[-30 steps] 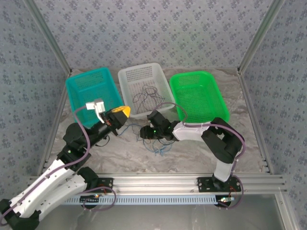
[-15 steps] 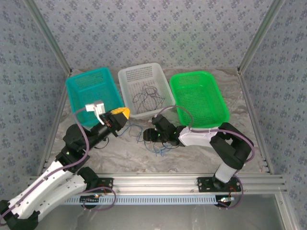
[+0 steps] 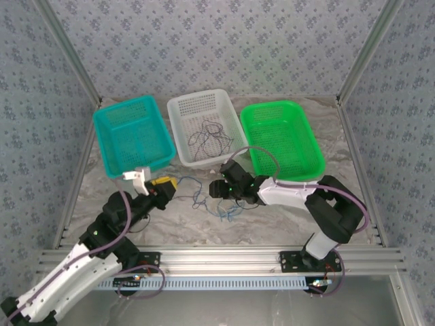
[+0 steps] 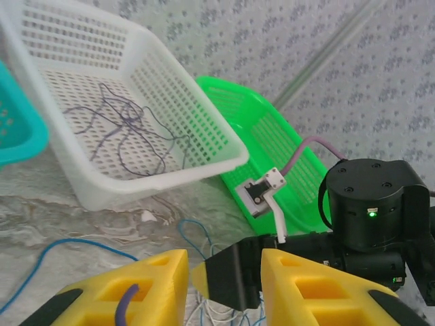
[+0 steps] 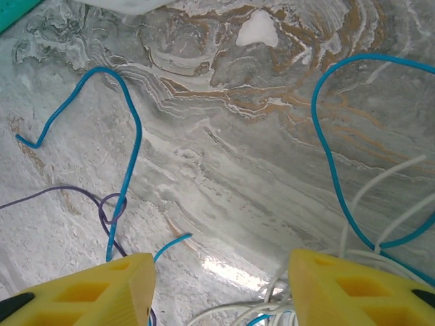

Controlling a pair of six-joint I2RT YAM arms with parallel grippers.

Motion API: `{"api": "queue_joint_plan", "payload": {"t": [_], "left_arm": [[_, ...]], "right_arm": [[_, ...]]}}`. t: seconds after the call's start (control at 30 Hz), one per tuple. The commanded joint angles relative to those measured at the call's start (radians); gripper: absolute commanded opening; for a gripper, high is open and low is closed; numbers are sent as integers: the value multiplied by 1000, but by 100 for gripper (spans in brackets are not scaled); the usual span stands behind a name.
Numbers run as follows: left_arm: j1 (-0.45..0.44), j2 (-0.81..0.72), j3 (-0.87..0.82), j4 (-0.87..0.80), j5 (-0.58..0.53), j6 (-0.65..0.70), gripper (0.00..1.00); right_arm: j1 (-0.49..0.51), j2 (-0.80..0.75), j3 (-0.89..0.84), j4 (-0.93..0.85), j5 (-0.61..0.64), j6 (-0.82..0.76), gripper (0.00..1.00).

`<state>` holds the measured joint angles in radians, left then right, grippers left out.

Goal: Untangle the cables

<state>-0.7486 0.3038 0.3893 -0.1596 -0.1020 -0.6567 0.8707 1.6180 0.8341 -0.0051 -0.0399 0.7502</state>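
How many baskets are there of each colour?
teal perforated plastic basket: 1
white perforated plastic basket: 1
green perforated plastic basket: 1
Total: 3

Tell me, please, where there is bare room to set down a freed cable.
Free: the green basket and the teal basket, both empty, and the marble strip between the cable tangle and the front rail. Crowded: that tangle at centre, and the white basket, which holds dark cables.
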Motion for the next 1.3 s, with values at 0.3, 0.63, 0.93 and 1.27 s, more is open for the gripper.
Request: {"api": "queue_joint_plan", "payload": {"t": [0.3, 0.63, 0.93, 1.27], "left_arm": [[-8, -158, -81, -187, -178, -65, 53], [-7, -200, -110, -188, -159, -63, 52], [-6, -252, -128, -209, -155, -59, 52], [-7, -257, -135, -198, -150, -52, 52]], "right_arm": [[51, 152, 169, -27, 36, -12, 58], [75, 257, 217, 0, 81, 22, 52], [88, 286, 191, 116, 123, 76, 49], [88, 334, 224, 125, 100, 89, 29]]}}
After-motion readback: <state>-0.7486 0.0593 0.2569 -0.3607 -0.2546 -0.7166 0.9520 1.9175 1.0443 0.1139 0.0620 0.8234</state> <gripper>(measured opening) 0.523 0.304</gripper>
